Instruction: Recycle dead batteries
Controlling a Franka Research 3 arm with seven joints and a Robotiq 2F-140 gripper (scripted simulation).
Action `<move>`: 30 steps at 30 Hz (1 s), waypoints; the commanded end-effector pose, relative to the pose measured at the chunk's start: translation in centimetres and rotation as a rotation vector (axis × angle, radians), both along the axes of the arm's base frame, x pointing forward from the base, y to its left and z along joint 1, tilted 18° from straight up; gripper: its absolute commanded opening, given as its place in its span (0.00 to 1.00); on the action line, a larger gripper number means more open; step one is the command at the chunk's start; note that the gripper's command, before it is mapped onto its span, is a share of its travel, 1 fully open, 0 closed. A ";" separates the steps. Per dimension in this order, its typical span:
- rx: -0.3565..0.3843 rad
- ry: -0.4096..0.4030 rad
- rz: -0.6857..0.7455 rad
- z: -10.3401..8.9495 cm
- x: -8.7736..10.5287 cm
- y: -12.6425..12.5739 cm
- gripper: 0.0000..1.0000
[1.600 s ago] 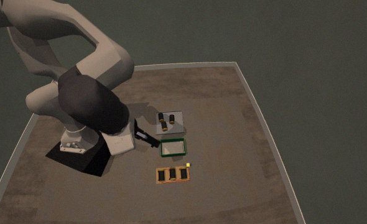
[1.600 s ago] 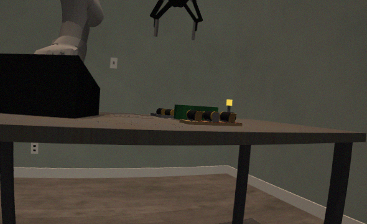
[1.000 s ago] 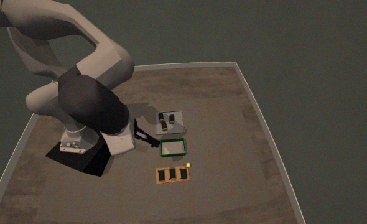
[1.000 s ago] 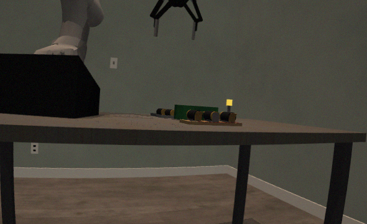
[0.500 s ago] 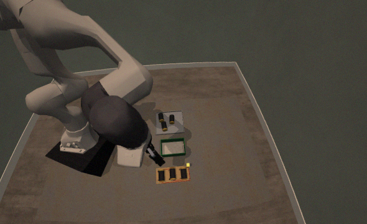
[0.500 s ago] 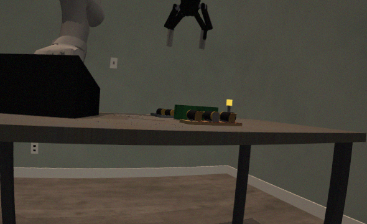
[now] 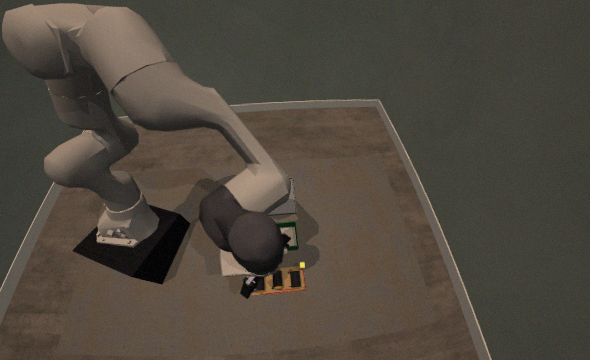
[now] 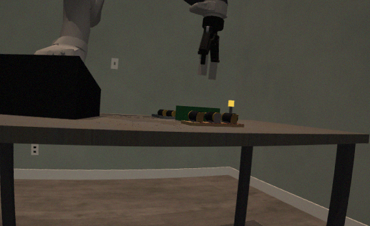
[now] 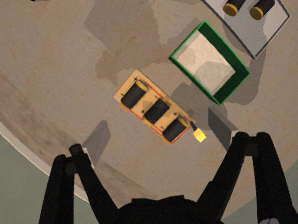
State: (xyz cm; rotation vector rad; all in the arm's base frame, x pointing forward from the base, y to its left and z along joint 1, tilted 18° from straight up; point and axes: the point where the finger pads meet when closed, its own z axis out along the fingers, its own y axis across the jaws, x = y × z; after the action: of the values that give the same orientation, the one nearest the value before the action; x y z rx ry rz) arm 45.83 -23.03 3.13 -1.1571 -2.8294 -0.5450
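My gripper (image 8: 207,72) (image 9: 157,122) is open and empty, high above the table by the orange holder (image 7: 286,280) (image 8: 213,124) (image 9: 130,81). Three dark batteries lie in the holder: one (image 9: 134,95) at the end away from the bulb, one (image 9: 156,110) in the middle and one (image 9: 176,129) beside the bulb. The bulb (image 7: 302,265) (image 8: 231,103) (image 9: 199,135) glows yellow. The green recycling box (image 7: 297,236) (image 8: 185,113) (image 9: 234,86) stands upright; its visible floor is bare. Two batteries (image 9: 233,7) (image 9: 262,9) show on the grey tray (image 7: 287,206) (image 9: 272,30); the rest of it is cut off.
The box stands between the holder and the tray. In the top view the arm covers part of the tray, box and holder. The arm's black base block (image 7: 165,250) (image 8: 37,88) stands at the left of the table.
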 end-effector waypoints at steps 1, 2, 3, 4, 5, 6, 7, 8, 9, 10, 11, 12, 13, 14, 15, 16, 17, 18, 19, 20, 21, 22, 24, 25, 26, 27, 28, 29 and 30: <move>0.037 0.225 -0.777 -1.3 1.7 -1.8 1.00; 0.037 0.225 -0.777 -1.3 1.7 -1.8 1.00; 0.037 0.225 -0.777 -1.3 1.7 -1.8 1.00; 0.038 0.233 -0.803 -1.6 1.8 -1.9 1.00; 0.038 0.239 -0.820 -1.7 1.8 -1.9 1.00; 0.039 0.241 -0.829 -1.8 1.9 -1.9 1.00; 0.039 0.243 -0.833 -1.9 1.9 -1.9 1.00; 0.039 0.243 -0.833 -1.9 1.9 -1.9 1.00; 0.039 0.243 -0.833 -1.9 1.9 -1.9 1.00; 0.039 0.243 -0.833 -1.9 1.9 -1.9 1.00; 0.039 0.243 -0.833 -1.9 1.9 -1.9 1.00; 0.039 0.243 -0.833 -1.9 1.9 -1.9 1.00; 0.039 0.243 -0.833 -1.9 1.9 -1.9 1.00; 0.039 0.243 -0.833 -1.9 1.9 -1.9 1.00; 0.039 0.243 -0.833 -1.9 1.9 -1.9 1.00; 0.039 0.243 -0.833 -1.9 1.9 -1.9 1.00; 0.039 0.243 -0.833 -1.9 1.9 -1.9 1.00; 0.039 0.243 -0.833 -1.9 1.9 -1.9 1.00; 0.039 0.243 -0.833 -1.9 1.9 -1.9 1.00; 0.039 0.243 -0.833 -1.9 1.9 -1.9 1.00; 0.039 0.243 -0.833 -1.9 1.9 -1.9 1.00; 0.039 0.243 -0.833 -1.9 1.9 -1.9 1.00; 0.039 0.243 -0.833 -1.9 1.9 -1.9 1.00; 0.039 0.243 -0.833 -1.9 1.9 -1.9 1.00; 0.039 0.243 -0.833 -1.9 1.9 -1.9 1.00; 0.039 0.243 -0.833 -1.9 1.9 -1.9 1.00; 0.039 0.243 -0.833 -1.9 1.9 -1.9 1.00; 0.039 0.243 -0.833 -1.9 1.9 -1.9 1.00; 0.039 0.243 -0.833 -1.9 1.9 -1.9 1.00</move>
State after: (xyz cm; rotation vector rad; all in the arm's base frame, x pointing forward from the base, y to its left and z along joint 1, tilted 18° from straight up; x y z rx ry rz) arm 47.69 -24.98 1.33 -2.1696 -2.0688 -0.4258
